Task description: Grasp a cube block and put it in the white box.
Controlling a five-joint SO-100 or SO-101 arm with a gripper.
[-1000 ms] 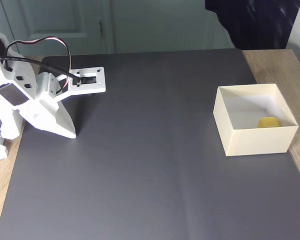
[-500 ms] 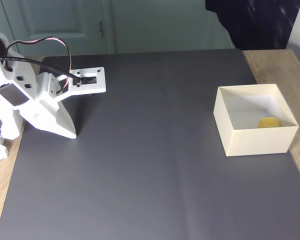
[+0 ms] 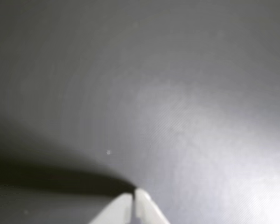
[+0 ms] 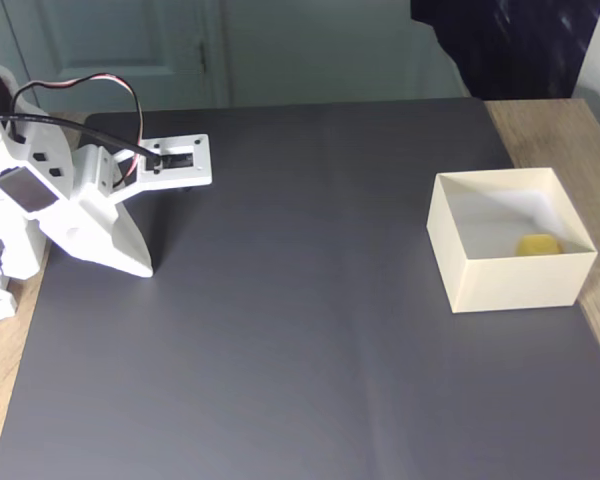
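Folded low at the left edge of the mat in the fixed view, our gripper (image 4: 140,268) rested with its tip down on the dark surface. In the wrist view the gripper (image 3: 133,198) showed two white fingertips pressed together at the bottom of the frame, with nothing between them, so we took it as closed and empty.

Across the mat, well apart from the arm, the white box (image 4: 510,280) stood near the right edge, partly over the seam where the mat met the wood. Inside it, toward the near right corner, the cube block (image 4: 538,245) lay on the pale floor, a small yellow shape half hidden by the front wall.

We judged the task essentially finished: the block was in the box and the arm was parked clear of it. Nothing seemed left to do.

The grey mat (image 4: 300,330) was smooth and bare between arm and box, with a faint crease down its middle. A wooden tabletop (image 4: 555,130) showed beyond its right edge, and a pale panelled door (image 4: 130,50) and a dark cloth (image 4: 500,45) stood behind.
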